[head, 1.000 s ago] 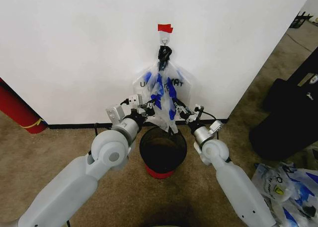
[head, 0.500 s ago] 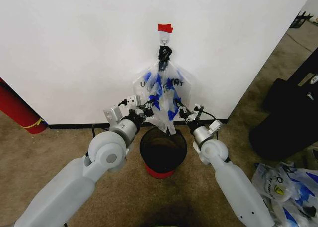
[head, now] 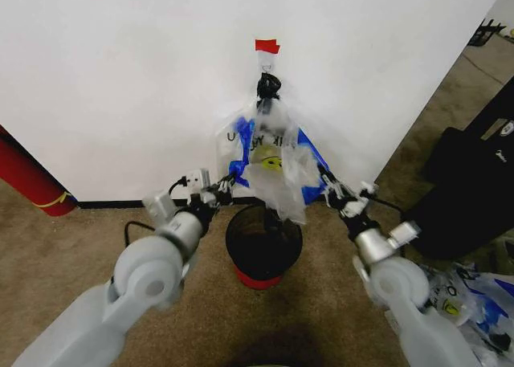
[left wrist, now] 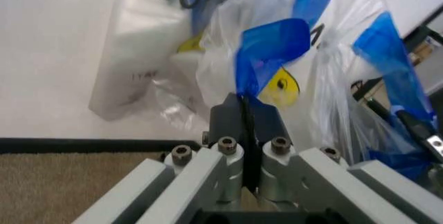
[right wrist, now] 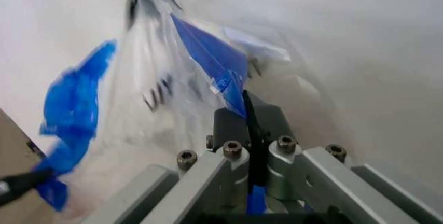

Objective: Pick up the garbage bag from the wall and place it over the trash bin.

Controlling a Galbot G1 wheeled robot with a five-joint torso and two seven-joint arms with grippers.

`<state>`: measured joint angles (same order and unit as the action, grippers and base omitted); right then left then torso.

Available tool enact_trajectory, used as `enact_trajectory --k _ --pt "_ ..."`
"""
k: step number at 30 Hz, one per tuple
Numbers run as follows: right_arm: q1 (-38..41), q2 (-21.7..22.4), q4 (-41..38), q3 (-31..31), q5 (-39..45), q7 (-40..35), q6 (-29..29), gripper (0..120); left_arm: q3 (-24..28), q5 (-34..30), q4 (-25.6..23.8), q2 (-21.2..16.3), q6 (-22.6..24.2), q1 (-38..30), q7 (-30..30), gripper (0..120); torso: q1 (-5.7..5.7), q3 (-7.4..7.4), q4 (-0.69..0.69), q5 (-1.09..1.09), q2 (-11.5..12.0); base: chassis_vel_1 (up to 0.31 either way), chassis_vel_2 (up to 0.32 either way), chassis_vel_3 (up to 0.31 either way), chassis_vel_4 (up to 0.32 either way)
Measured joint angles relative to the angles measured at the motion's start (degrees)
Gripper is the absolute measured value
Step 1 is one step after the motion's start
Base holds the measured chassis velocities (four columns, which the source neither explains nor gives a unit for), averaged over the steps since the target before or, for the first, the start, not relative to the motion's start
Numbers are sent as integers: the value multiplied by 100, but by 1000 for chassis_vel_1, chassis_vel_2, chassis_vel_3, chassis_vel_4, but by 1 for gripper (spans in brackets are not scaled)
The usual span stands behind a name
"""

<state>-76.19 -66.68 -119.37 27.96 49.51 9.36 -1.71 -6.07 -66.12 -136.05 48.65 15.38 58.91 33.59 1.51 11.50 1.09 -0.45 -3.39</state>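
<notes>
The garbage bag (head: pixel 273 162), clear plastic with blue print and a yellow smiley, hangs by its top from a small hook (head: pixel 265 65) on the white wall (head: pixel 120 78), under a red tape strip (head: pixel 267 46). It is stretched wide between both grippers. My left gripper (head: pixel 226 190) is shut on a blue strip of the bag (left wrist: pixel 266 45) at its left side. At the right side my right gripper (head: pixel 328 180) is shut on another blue strip (right wrist: pixel 207 53). The black mesh trash bin (head: pixel 241 258) with a red base stands on the floor directly under the bag.
A large red cylinder (head: pixel 24 178) leans at the wall on the left. A big black bulky object (head: pixel 470 178) stands on the right, with several more plastic bags (head: pixel 466 299) on the carpet in front of it. A black baseboard (head: pixel 112 202) runs along the wall.
Both grippers have moved apart, the left to the left and the right to the right. The bag, bunched before, is now spread open and its smiley shows.
</notes>
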Motion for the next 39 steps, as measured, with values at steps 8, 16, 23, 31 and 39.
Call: enact_trajectory --k 8,16,23,31,39 --pt "-952 -64 -536 409 -339 261 145 0 -128 280 -568 -41 -39 813 21 0 0 0 2 0 0 0 0 0 0" --pt "-1512 -195 -813 511 -710 420 355 0 -316 775 -743 43 -155 1612 -67 0 1 1 1 -1 0 0 0 0 0" --pt "-1751 -151 -1112 643 -705 449 364 0 -569 829 -746 35 -135 1898 -100 0 2 1 1 0 0 0 0 0 0" --pt "-2026 -227 -1025 602 -803 582 544 0 -687 1184 -738 156 -236 2378 -194 0 1 1 1 0 0 0 0 0 0" --pt "-1840 -273 -1203 399 -750 422 455 0 -1032 1128 -730 91 -231 2415 -141 0 2 2 1 -1 0 0 0 0 0"
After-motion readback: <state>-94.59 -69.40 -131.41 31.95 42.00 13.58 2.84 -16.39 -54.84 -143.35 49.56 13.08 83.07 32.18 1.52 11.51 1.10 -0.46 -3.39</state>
